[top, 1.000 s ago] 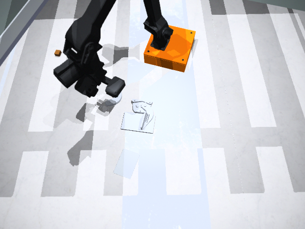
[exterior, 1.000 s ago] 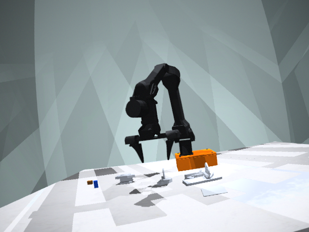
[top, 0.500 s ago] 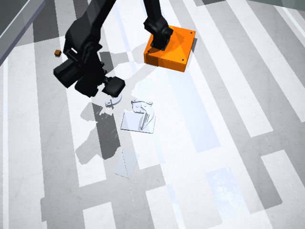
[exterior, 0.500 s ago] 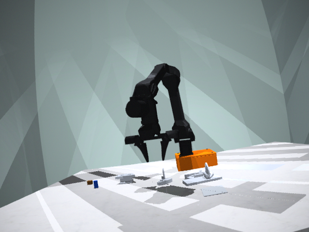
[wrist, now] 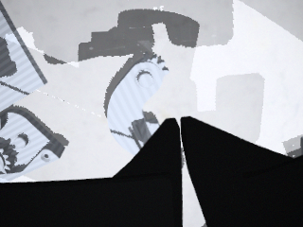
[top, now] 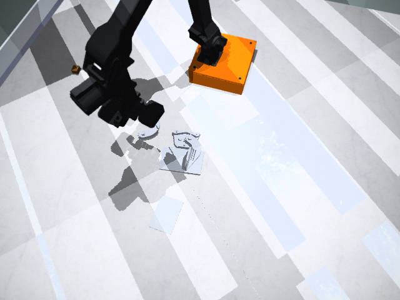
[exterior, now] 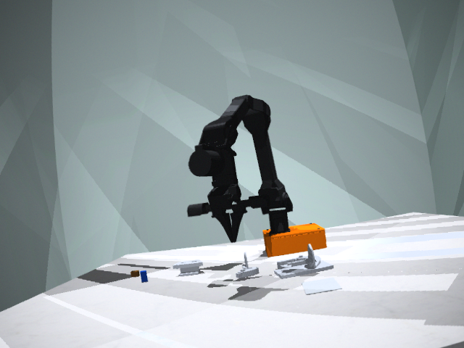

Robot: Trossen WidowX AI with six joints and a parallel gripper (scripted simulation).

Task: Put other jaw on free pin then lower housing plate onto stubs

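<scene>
My gripper [exterior: 233,240] [wrist: 178,128] is shut and empty, above the table; the arm hides its fingertips in the top view. The loose grey jaw [top: 149,132] [exterior: 247,272] [wrist: 124,101] lies below the fingertips, its upright fin partly hidden by a finger in the wrist view. The grey base [top: 165,164] [exterior: 286,274] [wrist: 24,63] stands apart from it and carries the other jaw [top: 195,149], whose fin [exterior: 310,257] stands upright. A wide-topped grey piece [exterior: 188,264], apparently the housing plate on a support, stands left of the loose jaw in the exterior view.
The orange robot base block [top: 239,61] [exterior: 299,241] stands behind the grey base. A pale flat rectangle [top: 167,214] [exterior: 322,286] lies in front of the grey base. A small brown block [top: 75,69] [exterior: 135,273] and a blue block [exterior: 144,276] lie at the far left.
</scene>
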